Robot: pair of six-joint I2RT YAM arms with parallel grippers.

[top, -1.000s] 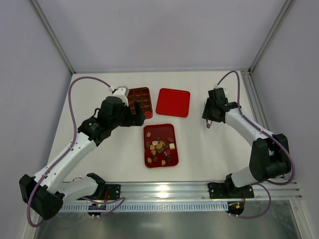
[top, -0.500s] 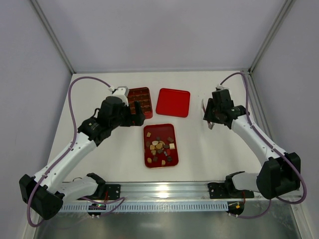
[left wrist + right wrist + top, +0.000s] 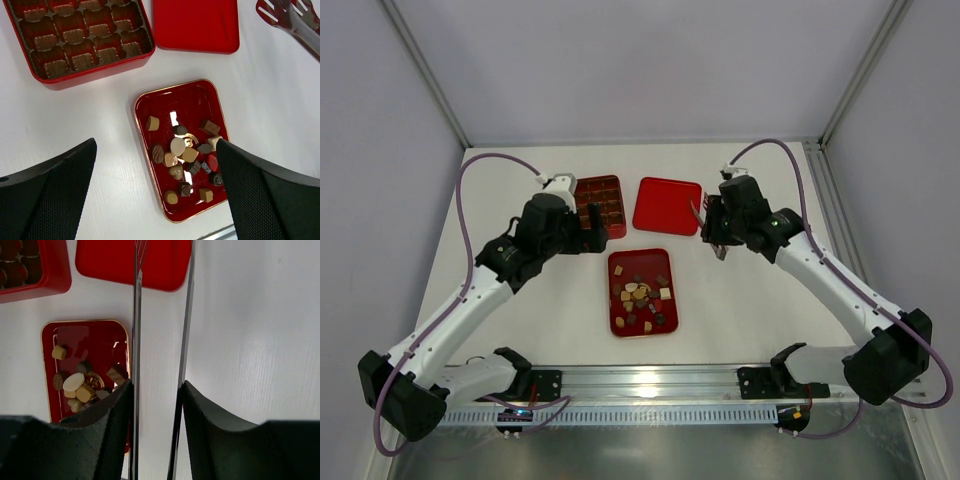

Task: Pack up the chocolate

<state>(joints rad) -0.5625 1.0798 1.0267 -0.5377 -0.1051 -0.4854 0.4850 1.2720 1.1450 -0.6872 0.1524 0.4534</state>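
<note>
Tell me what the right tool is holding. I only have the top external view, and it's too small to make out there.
Observer: The right tool is clamped on metal tongs. The right wrist view shows their two arms apart with nothing between them.
Operator: Check the compartmented box.
Observer: In the left wrist view, the cells of the box that show hold only brown liners, no pieces.
Operator: Confirm the left tool.
Observer: The left tool is wide open and empty, above the tray holding the chocolate.
</note>
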